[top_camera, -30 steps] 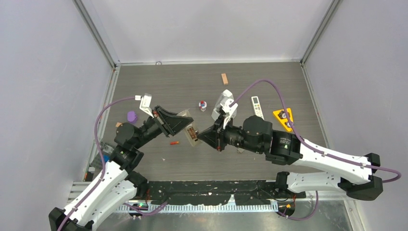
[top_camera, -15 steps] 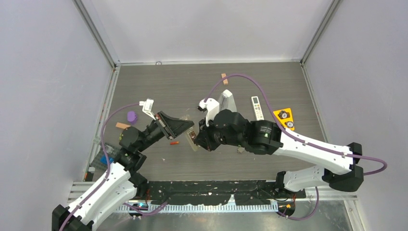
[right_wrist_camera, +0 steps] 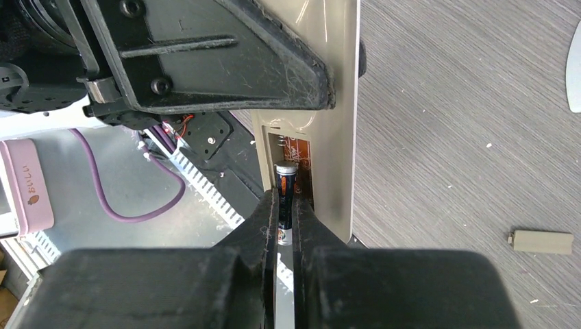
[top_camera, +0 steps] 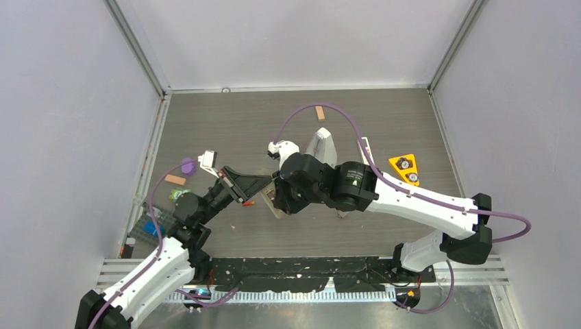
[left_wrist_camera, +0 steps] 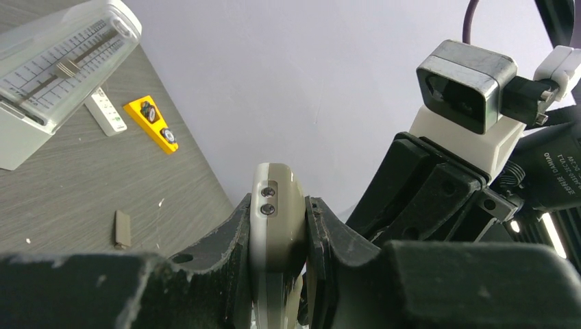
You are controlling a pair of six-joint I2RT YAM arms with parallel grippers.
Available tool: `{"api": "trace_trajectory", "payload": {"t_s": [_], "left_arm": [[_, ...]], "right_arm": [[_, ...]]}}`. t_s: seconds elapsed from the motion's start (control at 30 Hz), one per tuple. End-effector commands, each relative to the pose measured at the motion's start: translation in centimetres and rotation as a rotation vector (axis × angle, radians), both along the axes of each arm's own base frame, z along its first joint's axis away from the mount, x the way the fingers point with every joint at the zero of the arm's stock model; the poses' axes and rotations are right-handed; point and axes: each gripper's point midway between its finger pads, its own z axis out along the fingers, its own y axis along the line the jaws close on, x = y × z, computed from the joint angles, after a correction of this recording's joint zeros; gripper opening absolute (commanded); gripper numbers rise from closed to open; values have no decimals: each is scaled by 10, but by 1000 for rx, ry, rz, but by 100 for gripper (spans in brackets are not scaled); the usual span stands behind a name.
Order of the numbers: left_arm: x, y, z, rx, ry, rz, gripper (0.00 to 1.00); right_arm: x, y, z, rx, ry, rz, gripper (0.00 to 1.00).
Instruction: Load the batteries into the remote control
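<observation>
The overhead camera looks down from above and behind the arms, far enough back to take in the whole table (top_camera: pixel 226 130). Each wrist camera sits close behind its own fingers. The one on the left gripper (left_wrist_camera: pixel 277 233) faces across the table, and the one on the right gripper (right_wrist_camera: pixel 286 216) faces down onto it. All three views share the remote control (left_wrist_camera: pixel 276 205). The overhead and left wrist views also share the metronome (left_wrist_camera: pixel 48 75), at upper left in the wrist frame.

a dark grey wood-grain table (top_camera: pixel 226 123) forms the floor of a booth closed in by three plain pale lilac walls, at the back (top_camera: pixel 301 41), left (top_camera: pixel 62 103) and right (top_camera: pixel 521 89). bare metal posts (top_camera: pixel 135 46) rise at the two far corners, and a thin metal strip (top_camera: pixel 370 87) edges the table's far side. the light is soft and even, with only faint shadows.
</observation>
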Motion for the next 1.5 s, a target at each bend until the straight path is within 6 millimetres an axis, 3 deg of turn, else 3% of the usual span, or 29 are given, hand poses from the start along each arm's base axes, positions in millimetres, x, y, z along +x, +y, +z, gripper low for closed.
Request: {"api": "trace_trajectory", "payload": {"t_s": [0.0,0.5,0.57,0.7,0.77,1.17,1.27,1.3,1.47], "left_arm": [[-2,10,25,-96,-67,38,0],[1,10,26,-216,9,0,0],[1,11,25,-217,15,4,0],[3,12,22,-220,29,16,0],[5,13,19,-222,41,24,0],[17,23,4,-300,170,82,0],[19,26,2,-324,194,93,0],[19,28,2,-334,201,96,0],[22,33,2,-377,234,114,0]], "right_arm": [[6,-6,9,-24,-2,-48,7],[25,11,6,-47,-27,-79,12],[28,11,6,-46,-25,-86,15],[30,10,8,-40,-25,-94,38],[31,9,12,-26,-29,-99,45],[35,-6,52,130,-48,-133,56],[33,-9,66,195,-80,-112,54],[32,-10,61,188,-82,-104,53],[18,-6,60,236,-101,19,33]]}}
